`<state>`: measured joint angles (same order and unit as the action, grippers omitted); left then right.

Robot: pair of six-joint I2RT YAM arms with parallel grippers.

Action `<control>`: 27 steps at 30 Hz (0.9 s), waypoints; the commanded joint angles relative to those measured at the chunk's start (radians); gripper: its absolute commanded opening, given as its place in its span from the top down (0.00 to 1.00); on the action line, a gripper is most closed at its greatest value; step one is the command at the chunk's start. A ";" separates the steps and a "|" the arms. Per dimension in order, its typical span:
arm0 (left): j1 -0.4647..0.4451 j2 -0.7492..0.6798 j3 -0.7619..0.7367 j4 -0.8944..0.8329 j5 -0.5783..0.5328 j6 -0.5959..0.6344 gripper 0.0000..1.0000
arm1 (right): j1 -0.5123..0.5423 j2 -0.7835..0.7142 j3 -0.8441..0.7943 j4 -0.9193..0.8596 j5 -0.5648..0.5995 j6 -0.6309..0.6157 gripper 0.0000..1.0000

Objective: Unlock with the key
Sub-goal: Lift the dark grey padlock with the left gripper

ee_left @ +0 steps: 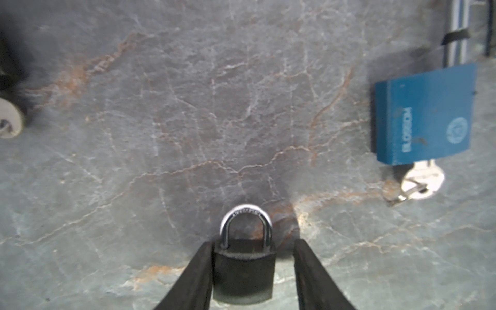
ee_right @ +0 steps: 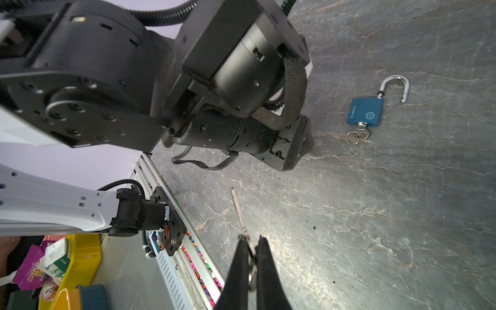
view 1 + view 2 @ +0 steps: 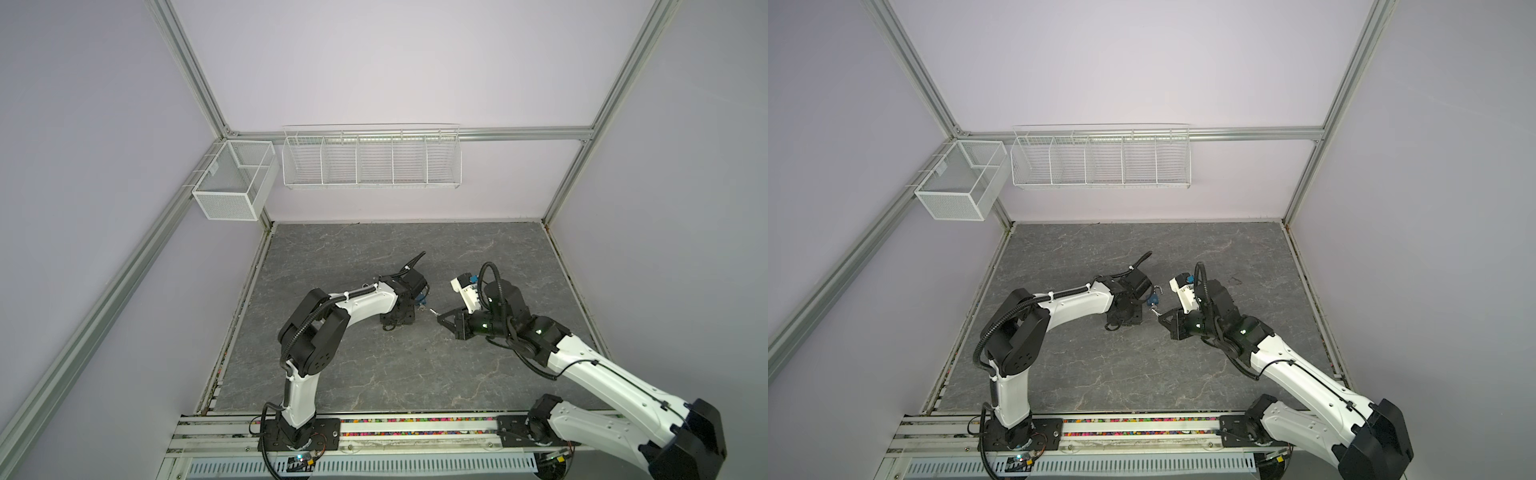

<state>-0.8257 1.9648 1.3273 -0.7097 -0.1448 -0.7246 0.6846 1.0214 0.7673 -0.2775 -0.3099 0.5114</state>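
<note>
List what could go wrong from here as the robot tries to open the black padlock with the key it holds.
The left gripper straddles the black padlock with a gap on one side; closing may shove or twist it. The right gripper pinches the key only at its head, so the blade may pivot on insertion. The open blue padlock lies nearby and could be bumped.

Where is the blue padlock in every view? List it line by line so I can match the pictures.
In a top view: blue padlock mid-table, mostly hidden behind the left arm.
In a top view: mid-table, clearer, between the two arms.
Left wrist: lying flat, off to the side of the black padlock.
Right wrist: past the left arm, shackle swung open.
Shared landmark: the inserted key with its ring, clear in both wrist views.
</note>
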 commanded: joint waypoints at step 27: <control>-0.024 -0.140 0.052 -0.086 -0.079 -0.175 0.96 | 0.072 -0.003 0.007 -0.055 0.146 0.112 0.93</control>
<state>-0.8452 1.9106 1.3495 -0.7639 -0.1856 -0.8131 0.7315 1.0092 0.7681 -0.3294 -0.2276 0.5632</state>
